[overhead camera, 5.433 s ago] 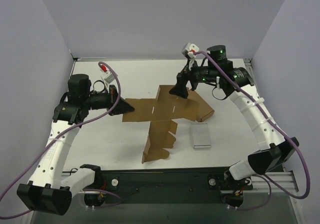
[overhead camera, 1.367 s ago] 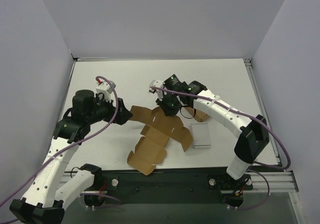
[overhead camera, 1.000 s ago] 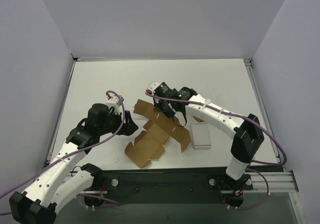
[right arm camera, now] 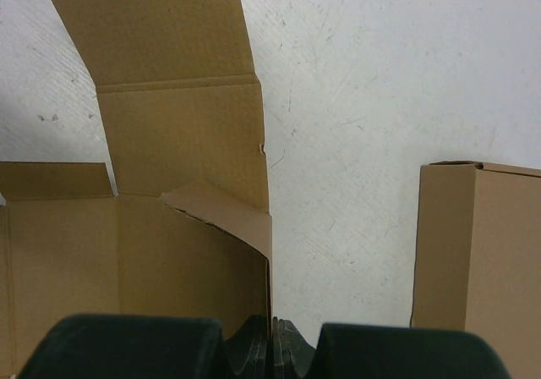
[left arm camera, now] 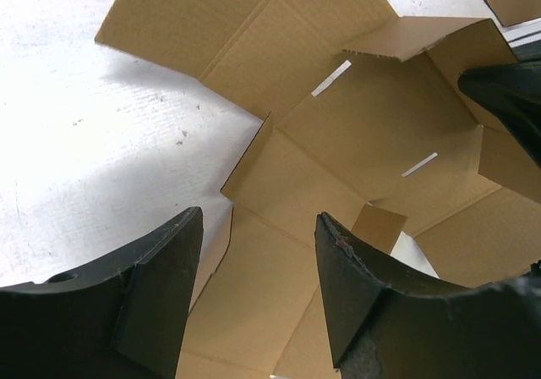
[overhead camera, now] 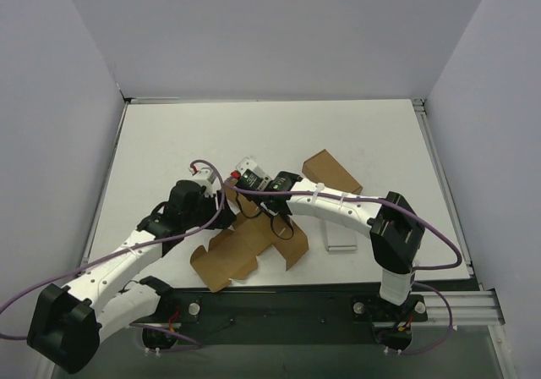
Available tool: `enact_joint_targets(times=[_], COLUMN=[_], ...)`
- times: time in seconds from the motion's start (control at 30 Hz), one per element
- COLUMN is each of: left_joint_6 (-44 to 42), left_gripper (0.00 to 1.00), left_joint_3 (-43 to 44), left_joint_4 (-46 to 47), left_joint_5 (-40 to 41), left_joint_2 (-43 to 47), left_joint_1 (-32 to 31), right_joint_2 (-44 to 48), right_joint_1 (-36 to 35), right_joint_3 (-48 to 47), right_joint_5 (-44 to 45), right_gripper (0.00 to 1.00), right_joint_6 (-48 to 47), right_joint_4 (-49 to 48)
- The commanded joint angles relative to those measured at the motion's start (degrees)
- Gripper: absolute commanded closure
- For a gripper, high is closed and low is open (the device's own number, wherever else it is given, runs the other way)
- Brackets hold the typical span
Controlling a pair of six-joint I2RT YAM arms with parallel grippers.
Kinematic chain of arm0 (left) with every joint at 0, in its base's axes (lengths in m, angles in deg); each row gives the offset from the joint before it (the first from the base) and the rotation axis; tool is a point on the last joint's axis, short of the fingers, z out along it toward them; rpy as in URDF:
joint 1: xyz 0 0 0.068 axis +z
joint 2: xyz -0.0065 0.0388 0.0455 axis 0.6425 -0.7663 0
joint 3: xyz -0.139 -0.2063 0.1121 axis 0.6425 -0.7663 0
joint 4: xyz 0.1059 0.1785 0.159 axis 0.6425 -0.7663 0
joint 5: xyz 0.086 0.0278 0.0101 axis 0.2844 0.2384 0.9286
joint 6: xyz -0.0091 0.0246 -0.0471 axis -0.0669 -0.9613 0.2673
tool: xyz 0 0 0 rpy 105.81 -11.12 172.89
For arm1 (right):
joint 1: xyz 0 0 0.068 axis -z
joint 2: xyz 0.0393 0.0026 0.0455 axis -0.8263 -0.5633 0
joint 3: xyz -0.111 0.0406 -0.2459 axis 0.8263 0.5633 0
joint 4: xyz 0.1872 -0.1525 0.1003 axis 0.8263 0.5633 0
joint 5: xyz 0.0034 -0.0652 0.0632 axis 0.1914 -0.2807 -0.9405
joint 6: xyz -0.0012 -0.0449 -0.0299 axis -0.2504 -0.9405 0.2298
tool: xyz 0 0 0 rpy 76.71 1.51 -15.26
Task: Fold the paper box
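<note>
A white counter (overhead camera: 169, 142) seen from above, with two robot arms reaching in from its near edge. The paper box (overhead camera: 245, 248) is a flat, many-flapped sheet of brown cardboard, lying partly unfolded close to the near edge, a little left of the middle. Some flaps lift off the surface and others lie flat. The left fingers (overhead camera: 221, 205) hang over the sheet's far-left part. In the left wrist view they (left arm camera: 144, 303) are spread wide with nothing between them, and below them is creased cardboard (left arm camera: 355, 134) cut with two narrow slots. The right fingers (overhead camera: 254, 201) meet the sheet just beside the left ones. In the right wrist view they (right arm camera: 270, 349) are pressed together on the thin edge of a raised flap (right arm camera: 169, 252). A longer brown carton (overhead camera: 331, 172) lies nearer the middle of the counter, right of the sheet and apart from it. It also shows at the right side of the right wrist view (right arm camera: 478, 252). A small white-grey slab (overhead camera: 341, 245) lies by the near edge, right of the sheet and partly hidden under the right arm.
</note>
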Motion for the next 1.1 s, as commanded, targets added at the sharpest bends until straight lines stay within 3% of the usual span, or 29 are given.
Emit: enact_joint_targets(times=[0.0, 0.33, 0.5, 0.67, 1.07], left_joint_6=[-2.8, -6.4, -7.5, -7.2, 0.9], left_gripper=[0.35, 0.36, 0.52, 0.81, 0.87], left_joint_3=[-0.7, -0.3, 0.5, 0.7, -1.0], left_joint_4=[7.5, 15.5, 16.1, 18.0, 23.4], left_joint_5=[-0.7, -3.2, -3.1, -3.3, -2.9], left_joint_2=[-2.6, -12.9, -16.4, -17.7, -19.9], left_joint_1=[-0.3, -2.4, -3.3, -4.5, -7.1], right_joint_2=[3.1, 3.5, 3.3, 2.6, 3.0], right_joint_1=[-0.3, -0.4, -0.5, -0.8, -3.7], right_joint_3=[0.4, -0.9, -2.5, -4.9, -6.5], right_joint_5=[1.6, 1.8, 2.3, 2.3, 1.4], right_gripper=[1.00, 1.00, 1.00, 1.00, 1.00], right_joint_6=[0.8, -0.1, -0.6, -0.8, 1.9], right_joint_4=[1.1, 1.7, 2.4, 3.7, 6.5])
